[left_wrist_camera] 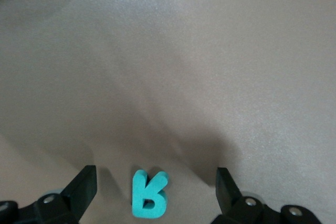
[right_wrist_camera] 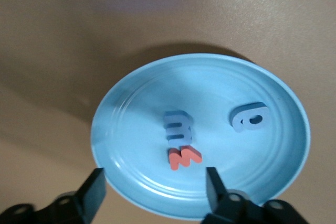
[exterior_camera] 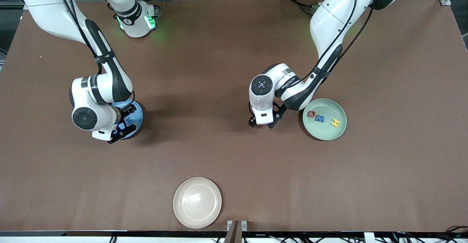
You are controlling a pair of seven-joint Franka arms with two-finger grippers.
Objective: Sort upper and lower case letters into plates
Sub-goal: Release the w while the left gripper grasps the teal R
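Note:
My right gripper (exterior_camera: 122, 129) hangs low over the blue plate (exterior_camera: 137, 112), open and empty (right_wrist_camera: 155, 191). In that plate (right_wrist_camera: 136, 108) lie a blue letter m (right_wrist_camera: 177, 127), a red letter (right_wrist_camera: 184, 157) and a second blue letter (right_wrist_camera: 251, 117). My left gripper (exterior_camera: 262, 123) is down at the table beside the pale green plate (exterior_camera: 329, 107), toward the right arm's end of it. It is open (left_wrist_camera: 155, 190), and a teal letter (left_wrist_camera: 149, 194) lies flat on the table between its fingers. The green plate holds a red letter (exterior_camera: 311, 114), a blue M (exterior_camera: 320, 118) and a yellow H (exterior_camera: 335, 122).
A cream-white plate (exterior_camera: 197, 202) sits alone near the table's front edge, closest to the front camera. Brown tabletop (exterior_camera: 219, 53) stretches bare between the two arms' bases.

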